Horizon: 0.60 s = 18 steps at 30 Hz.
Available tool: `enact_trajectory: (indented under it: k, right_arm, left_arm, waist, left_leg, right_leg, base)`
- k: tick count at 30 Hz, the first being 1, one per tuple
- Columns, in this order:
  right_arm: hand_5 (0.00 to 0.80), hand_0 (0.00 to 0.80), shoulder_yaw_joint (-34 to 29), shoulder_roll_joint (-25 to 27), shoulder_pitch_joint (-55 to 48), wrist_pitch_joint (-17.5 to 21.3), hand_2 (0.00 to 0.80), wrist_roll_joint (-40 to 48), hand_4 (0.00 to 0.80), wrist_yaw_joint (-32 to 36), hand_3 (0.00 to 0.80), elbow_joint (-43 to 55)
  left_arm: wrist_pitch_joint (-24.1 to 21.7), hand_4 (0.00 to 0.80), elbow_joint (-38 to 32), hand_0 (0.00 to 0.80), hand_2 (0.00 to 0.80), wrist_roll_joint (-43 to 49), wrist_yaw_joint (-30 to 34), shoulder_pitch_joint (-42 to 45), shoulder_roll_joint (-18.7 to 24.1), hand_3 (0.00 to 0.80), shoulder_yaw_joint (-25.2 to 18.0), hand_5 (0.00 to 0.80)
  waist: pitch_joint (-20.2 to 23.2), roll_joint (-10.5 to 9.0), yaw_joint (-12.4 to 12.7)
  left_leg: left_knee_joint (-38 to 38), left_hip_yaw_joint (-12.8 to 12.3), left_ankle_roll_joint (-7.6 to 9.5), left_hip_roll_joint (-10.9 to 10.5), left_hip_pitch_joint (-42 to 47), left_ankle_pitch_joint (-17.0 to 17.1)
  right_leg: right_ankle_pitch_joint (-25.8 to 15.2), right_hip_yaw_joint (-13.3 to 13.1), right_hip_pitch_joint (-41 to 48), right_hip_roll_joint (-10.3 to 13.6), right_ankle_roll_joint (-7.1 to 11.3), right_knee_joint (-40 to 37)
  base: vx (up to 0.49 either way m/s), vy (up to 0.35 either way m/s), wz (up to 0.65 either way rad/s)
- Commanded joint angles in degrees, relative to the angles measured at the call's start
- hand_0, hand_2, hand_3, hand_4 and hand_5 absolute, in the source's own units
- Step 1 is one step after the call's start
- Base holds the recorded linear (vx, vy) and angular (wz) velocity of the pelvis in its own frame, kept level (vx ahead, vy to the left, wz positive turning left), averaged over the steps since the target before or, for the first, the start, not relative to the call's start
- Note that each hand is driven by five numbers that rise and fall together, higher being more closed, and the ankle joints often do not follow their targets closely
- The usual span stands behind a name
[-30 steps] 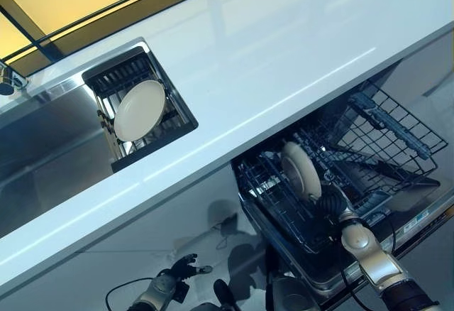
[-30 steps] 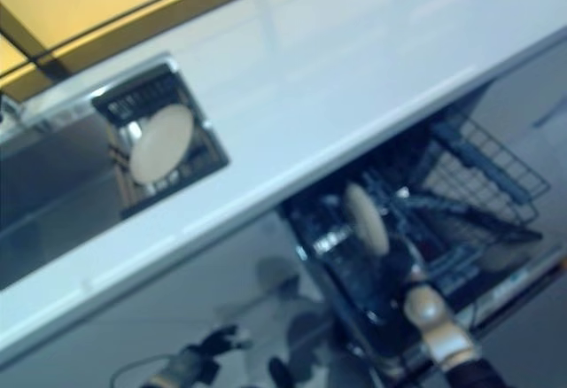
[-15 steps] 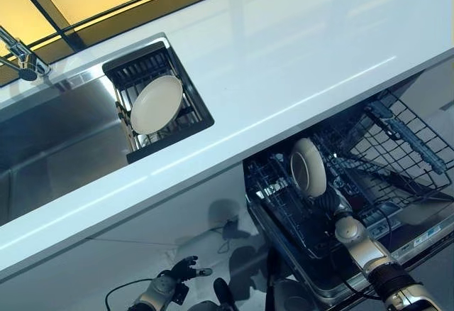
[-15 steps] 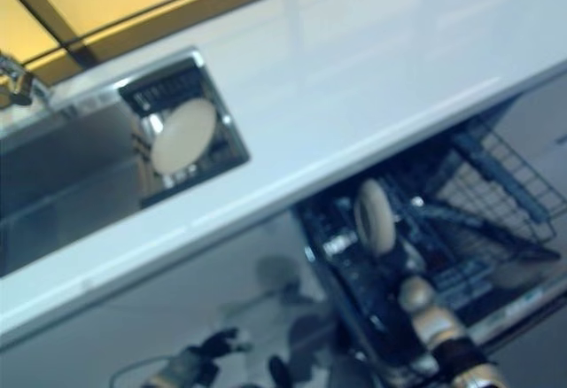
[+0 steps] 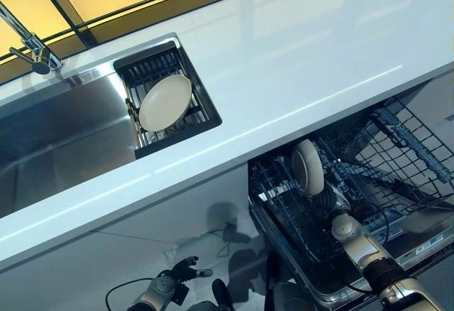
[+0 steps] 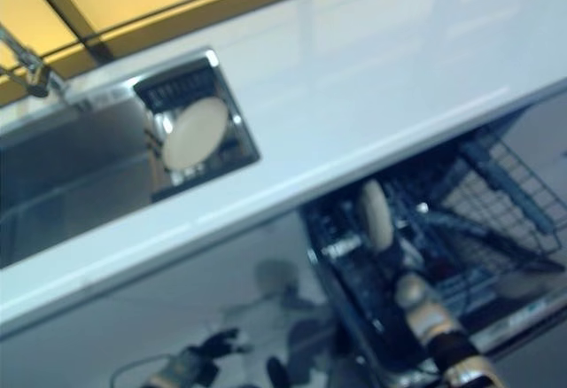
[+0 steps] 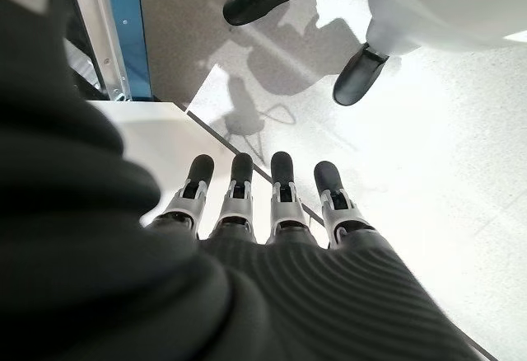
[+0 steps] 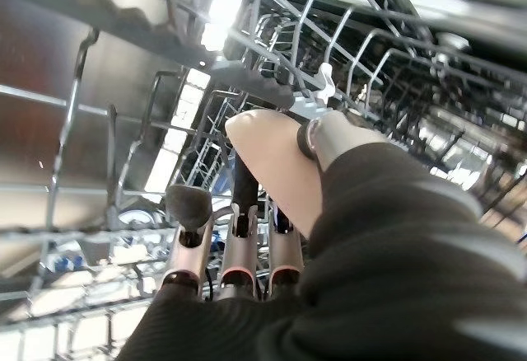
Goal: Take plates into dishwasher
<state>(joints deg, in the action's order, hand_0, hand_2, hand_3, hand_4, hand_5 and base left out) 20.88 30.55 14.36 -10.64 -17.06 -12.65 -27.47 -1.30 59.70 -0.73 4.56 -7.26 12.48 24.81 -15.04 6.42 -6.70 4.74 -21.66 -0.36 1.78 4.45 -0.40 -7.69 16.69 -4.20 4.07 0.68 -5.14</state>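
Note:
A cream plate (image 5: 308, 167) stands on edge among the wires of the pulled-out dishwasher rack (image 5: 278, 199) below the counter. My right hand (image 5: 328, 200) is shut on its lower rim. In the right wrist view the thumb (image 8: 333, 136) lies across the plate (image 8: 268, 163), and the fingers (image 8: 191, 206) reach along its other side. A second cream plate (image 5: 164, 102) leans in the black drying rack (image 5: 201, 109) set in the sink. My left hand (image 5: 179, 271) hangs low near the floor, open and holding nothing, its fingers (image 7: 280, 181) straight.
A white countertop (image 5: 305, 55) runs across above the dishwasher. The steel sink (image 5: 64, 137) with its tap (image 5: 32, 47) is at the left. A second wire basket (image 5: 404, 148) sits to the right of the held plate.
The camera has shifted, so the sink and counter sit further right. The plate in my right hand now shows more edge-on, between the rack wires. The left hand has not moved.

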Motion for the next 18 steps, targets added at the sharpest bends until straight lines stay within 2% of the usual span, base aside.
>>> enact_trajectory:
  k: [1,3,9,18]
  right_arm:
    - [0.8,0.8,5.12,-1.89,0.07,-2.13,0.8,-6.19,0.8,2.4,0.8,-3.44]
    - [0.8,0.8,5.97,-1.19,0.74,-2.36,0.8,-10.67,0.8,3.0,0.8,-3.44]
    - [0.8,0.8,7.42,-0.02,1.85,-4.64,0.8,-13.61,0.8,4.02,0.8,-2.38]
    - [0.8,0.8,9.82,0.38,2.66,-6.73,0.8,-22.68,0.8,5.92,0.8,-2.91]
  left_arm:
    - [0.14,0.0,0.04,0.0,0.0,2.13,0.41,-1.83,2.72,0.0,1.22,0.0]
    - [0.36,0.0,0.06,0.0,0.0,2.22,0.47,-2.03,2.75,0.0,1.36,0.0]
    - [0.76,0.0,-0.16,0.0,0.0,2.36,0.52,-2.64,2.98,0.0,1.46,0.0]
    - [1.22,0.0,0.03,0.0,0.0,2.71,0.98,-3.57,2.87,0.0,1.18,0.0]
  waist:
    - [-0.11,-3.98,1.28]
    - [-0.15,-4.16,1.45]
    - [-0.33,-4.65,1.63]
    - [-0.25,-5.03,1.98]
  left_leg:
    - [0.26,0.08,-1.34,0.62,-3.01,-0.65]
    - [0.26,0.2,-1.3,0.65,-2.99,-0.64]
    - [0.26,0.39,-1.31,0.78,-3.1,-0.72]
    - [0.26,0.75,-1.13,0.8,-3.02,-0.86]
  right_leg:
    - [9.94,-0.17,4.74,-2.86,0.74,0.43]
    - [10.0,-0.03,4.73,-2.83,0.84,0.6]
    - [9.78,0.01,4.72,-2.92,1.09,0.43]
    - [9.5,0.17,4.97,-2.94,1.38,0.19]
  base:
    - [0.0,0.0,0.0]
    - [0.0,0.0,0.0]
    - [0.0,0.0,0.0]
    - [-0.003,0.003,0.01]
